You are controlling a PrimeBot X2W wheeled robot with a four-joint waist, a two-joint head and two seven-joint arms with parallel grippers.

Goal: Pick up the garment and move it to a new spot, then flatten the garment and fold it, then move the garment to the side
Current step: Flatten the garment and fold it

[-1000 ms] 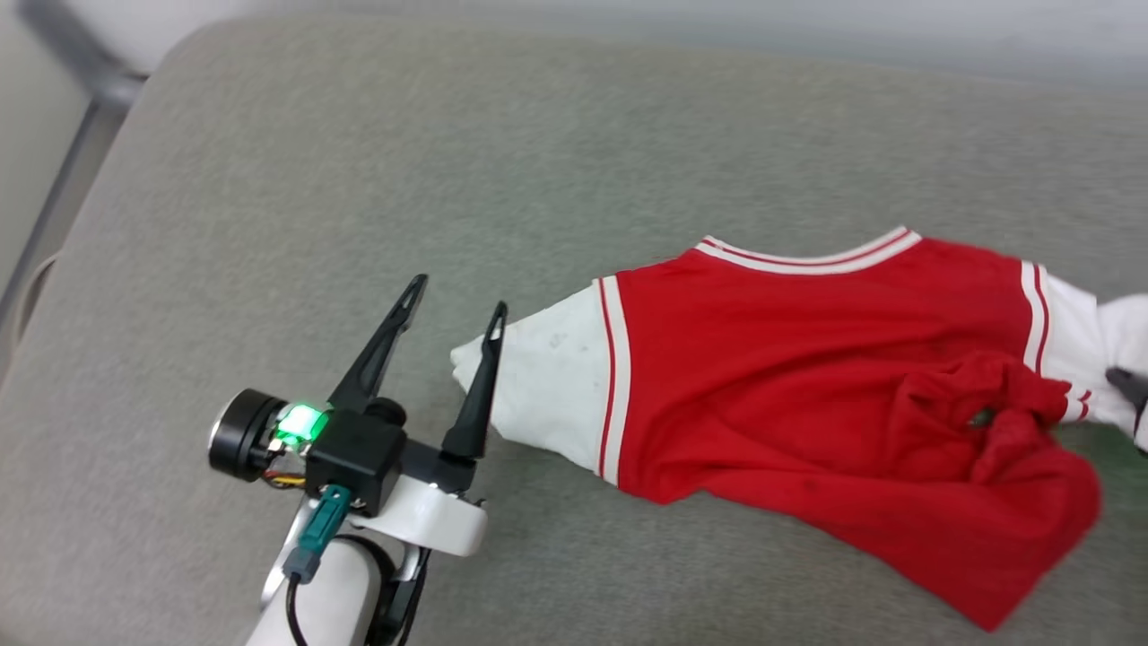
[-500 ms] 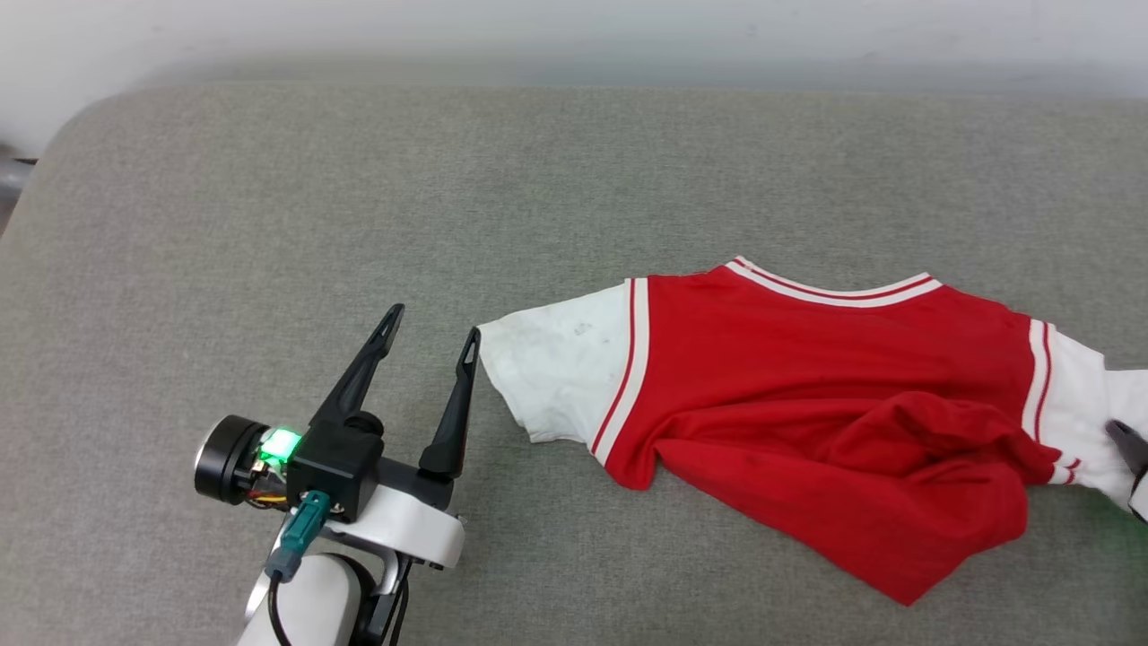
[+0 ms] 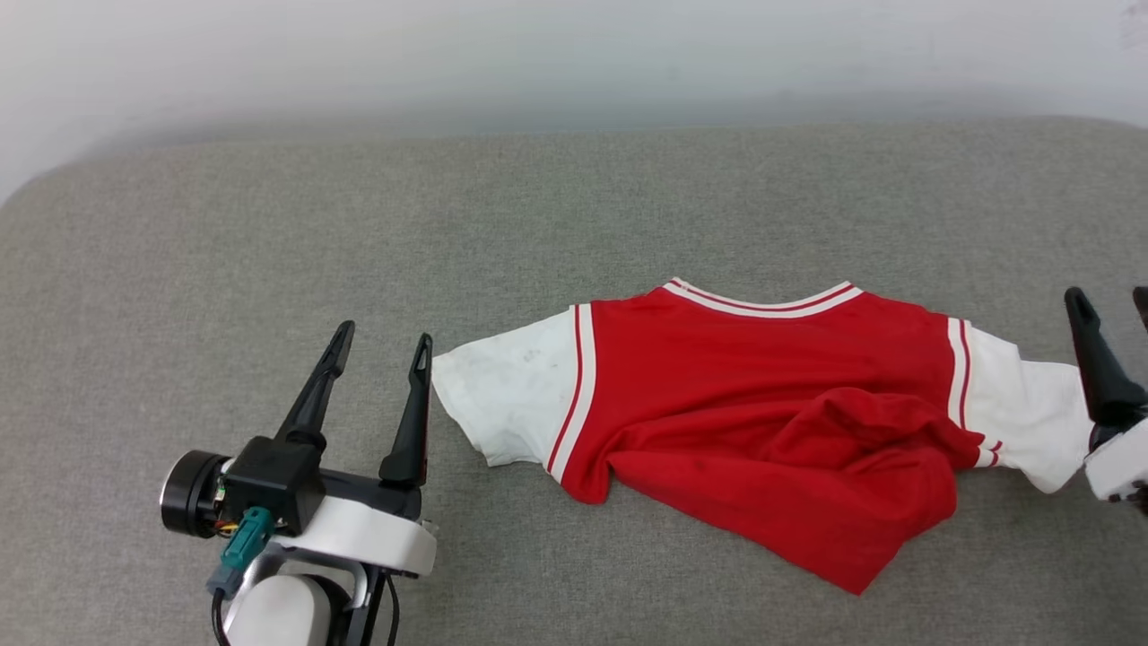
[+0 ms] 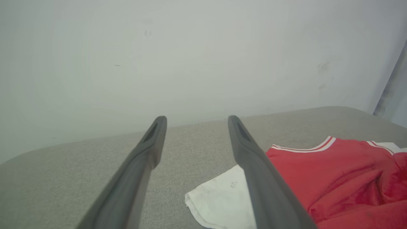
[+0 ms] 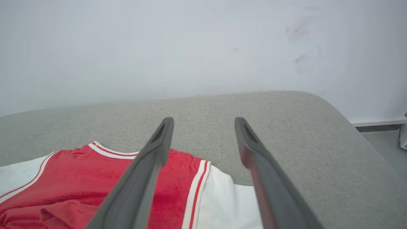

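The garment (image 3: 762,386) lies spread on the grey cushion with its plain red back up, collar toward the wall and both white sleeves stretched sideways. Its lower red part is bunched and folded up near the right sleeve (image 3: 1022,422). My left gripper (image 3: 384,337) stands open just left of the left sleeve (image 3: 502,395), holding nothing. At the frame's right edge my right gripper (image 3: 1112,301) is open beside the right sleeve's end. The garment (image 4: 334,171) appears right of the open fingers in the left wrist view, and the garment (image 5: 79,181) sits lower left in the right wrist view.
The grey cushion (image 3: 269,242) runs wide, with free room left of and behind the shirt. A pale wall (image 3: 538,54) stands behind it. The cushion's rounded right end (image 5: 343,127) drops to the floor in the right wrist view.
The head camera has turned right, so the picture shifted. The right gripper has let go of the right sleeve and now stands open. The shirt lies flatter, sleeves drawn out.
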